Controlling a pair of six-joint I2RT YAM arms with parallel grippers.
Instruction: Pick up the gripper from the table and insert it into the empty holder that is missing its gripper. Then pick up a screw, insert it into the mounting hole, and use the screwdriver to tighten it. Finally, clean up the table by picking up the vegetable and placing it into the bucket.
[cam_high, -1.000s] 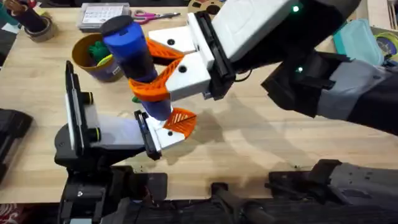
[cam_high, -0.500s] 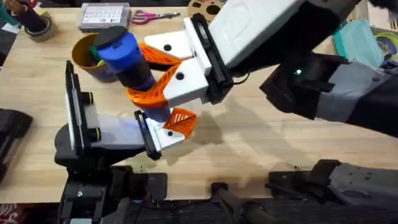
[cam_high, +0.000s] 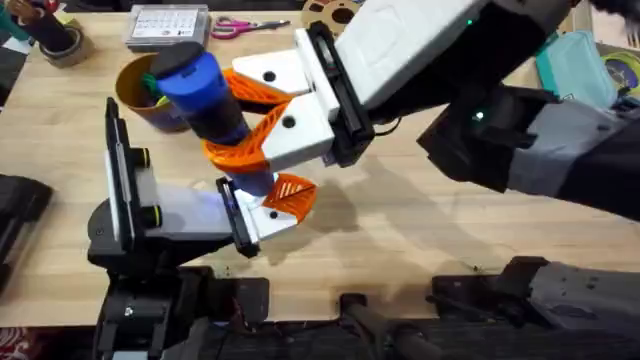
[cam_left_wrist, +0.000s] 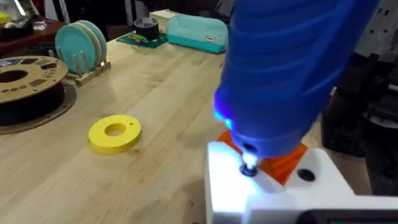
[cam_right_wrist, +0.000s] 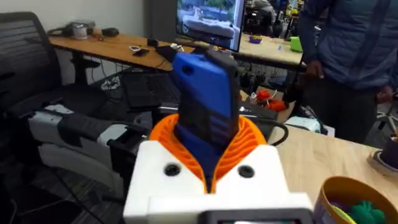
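My right gripper reaches across from the right and is shut on the blue screwdriver, its orange pads clamping the body. The screwdriver leans over the left gripper, and its tip sits in a hole of the white holder with a blue light glowing above it. The orange gripper wedge is seated on that holder and shows beside the tip. The mustard bucket stands just behind, holding a green bundle. The vegetable is out of view.
A yellow ring lies on the table near a brown filament spool and a rack of teal plates. A teal box is at the far right. Scissors and a tape roll lie along the back edge.
In the first half second the right gripper shifted slightly left with the screwdriver, whose top tilted toward the bucket. Since then nothing has moved.
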